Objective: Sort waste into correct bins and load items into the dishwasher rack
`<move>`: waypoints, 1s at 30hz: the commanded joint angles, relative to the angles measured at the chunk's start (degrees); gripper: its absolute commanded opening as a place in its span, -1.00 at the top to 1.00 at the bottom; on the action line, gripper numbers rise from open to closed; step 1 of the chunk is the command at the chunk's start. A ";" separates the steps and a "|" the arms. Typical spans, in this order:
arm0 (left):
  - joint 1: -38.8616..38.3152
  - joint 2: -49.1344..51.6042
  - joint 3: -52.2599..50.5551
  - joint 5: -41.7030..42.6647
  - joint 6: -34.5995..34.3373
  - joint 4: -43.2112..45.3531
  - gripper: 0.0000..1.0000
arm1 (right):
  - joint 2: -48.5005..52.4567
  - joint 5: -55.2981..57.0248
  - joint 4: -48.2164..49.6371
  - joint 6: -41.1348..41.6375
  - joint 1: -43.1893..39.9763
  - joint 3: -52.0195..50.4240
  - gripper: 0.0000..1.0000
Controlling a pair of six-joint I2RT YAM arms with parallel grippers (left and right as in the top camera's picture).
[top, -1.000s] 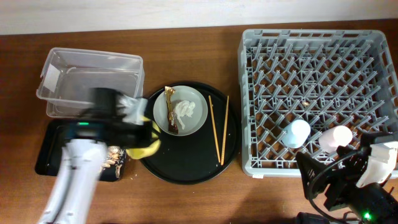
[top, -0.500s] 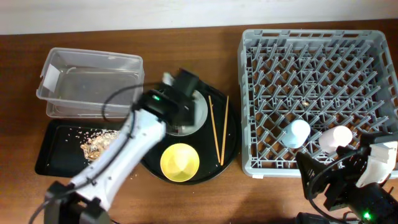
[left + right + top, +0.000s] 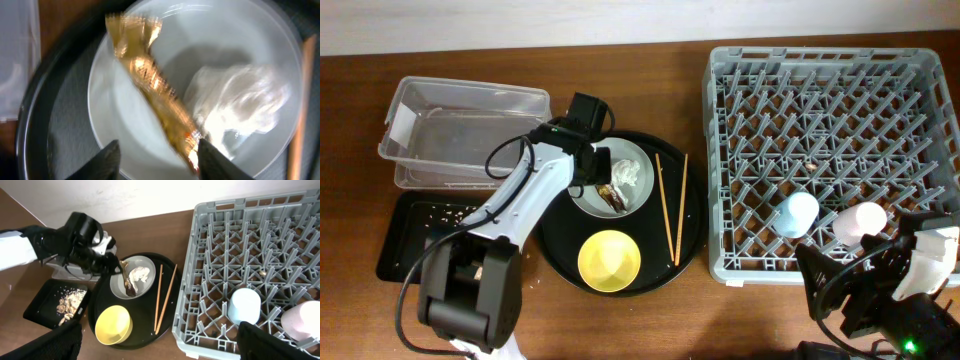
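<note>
My left gripper (image 3: pixel 603 172) is open and hangs low over the pale plate (image 3: pixel 638 195) on the round black tray. In the left wrist view its jaws (image 3: pixel 160 161) straddle the lower end of the brown-gold wrapper (image 3: pixel 150 90), with a crumpled white piece to the right. The wrapper (image 3: pixel 625 175) lies on the plate (image 3: pixel 125 120). The yellow bowl (image 3: pixel 610 260) sits upright on the round tray. The chopsticks (image 3: pixel 670 205) lie beside the plate. The blue cup (image 3: pixel 798 213) and pink cup (image 3: pixel 860 220) stand in the rack (image 3: pixel 830 60). Food scraps (image 3: pixel 70 302) lie in the shallow black tray (image 3: pixel 395 250). My right gripper (image 3: pixel 160 352) is open and empty.
The clear tub (image 3: pixel 465 130) stands at the back left, just behind the shallow black tray. The large round black tray (image 3: pixel 660 265) sits between the bins and the rack. My right arm (image 3: pixel 880 300) rests at the front right corner, below the rack.
My left arm swung right from the shallow black tray, where scraps now lie. The yellow bowl it held now sits on the round tray. The gripper has dropped over the plate.
</note>
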 commanded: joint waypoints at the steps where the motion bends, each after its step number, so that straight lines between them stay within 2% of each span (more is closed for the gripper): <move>1: -0.02 3.63 -0.48 0.90 -1.20 4.61 -0.02 | -0.15 -0.26 0.17 -0.63 0.35 0.17 -0.97; 3: 0.00 8.02 -0.48 0.90 -1.42 5.88 -0.01 | -0.15 -0.26 0.17 -0.63 0.35 0.17 -0.97; 4: 0.00 10.21 -0.48 1.27 -2.27 6.34 0.45 | -0.15 -0.26 0.17 -0.63 0.35 0.17 -0.97; 5: 0.00 9.73 -0.44 2.71 -2.25 6.01 0.76 | -0.15 -0.26 0.17 -0.63 0.35 0.17 -0.97; 6: 0.00 8.63 -0.09 3.43 -2.25 4.98 0.96 | -0.15 -0.26 0.17 -0.63 0.35 0.17 -0.98; 9: 0.00 0.26 3.39 2.69 -2.21 -3.85 0.99 | -0.15 -0.26 0.17 -0.63 0.35 0.17 -0.97; 11: 0.35 -6.99 5.22 -4.52 -2.21 -6.75 0.99 | -0.15 -0.26 0.17 -0.63 0.35 0.17 -0.97; 13: 4.55 -9.66 5.22 -9.97 -2.23 -3.58 0.99 | -0.15 -0.26 0.17 -0.63 0.35 0.17 -0.97; 17: 20.04 -3.74 5.22 -2.71 -4.33 11.21 0.99 | -0.15 -0.26 0.17 -0.63 0.35 0.17 -0.97; 19: 24.02 -2.19 5.42 -1.20 -4.13 17.07 0.17 | -0.15 -0.26 0.17 -0.63 0.35 0.17 -0.97; 20: 24.26 -2.21 7.17 2.60 -1.27 15.89 -0.01 | -0.15 -0.26 0.17 -0.63 0.35 0.17 -0.97; 22: 21.84 -3.87 11.45 12.26 0.46 4.96 -0.12 | -0.15 -0.26 0.20 -0.63 0.35 0.17 -0.97; 23: 17.73 -4.13 11.58 14.36 4.02 2.03 -0.11 | -0.15 -0.26 0.17 -0.63 0.35 0.17 -0.97; 25: 7.48 -2.69 11.41 9.01 11.47 -0.42 -0.12 | -0.15 -0.26 0.17 -0.63 0.35 0.17 -0.97; 27: -3.91 2.43 11.41 -2.84 14.14 -1.40 -0.31 | -0.15 -0.26 0.17 -0.63 0.35 0.17 -0.98; 28: -6.51 5.81 11.41 -3.30 14.12 -1.07 -0.40 | -0.15 -0.26 0.17 -0.63 0.35 0.17 -0.97; 30: -8.31 11.93 11.43 -3.26 14.10 -0.42 -0.43 | -0.15 -0.26 0.17 -0.63 0.35 0.17 -0.97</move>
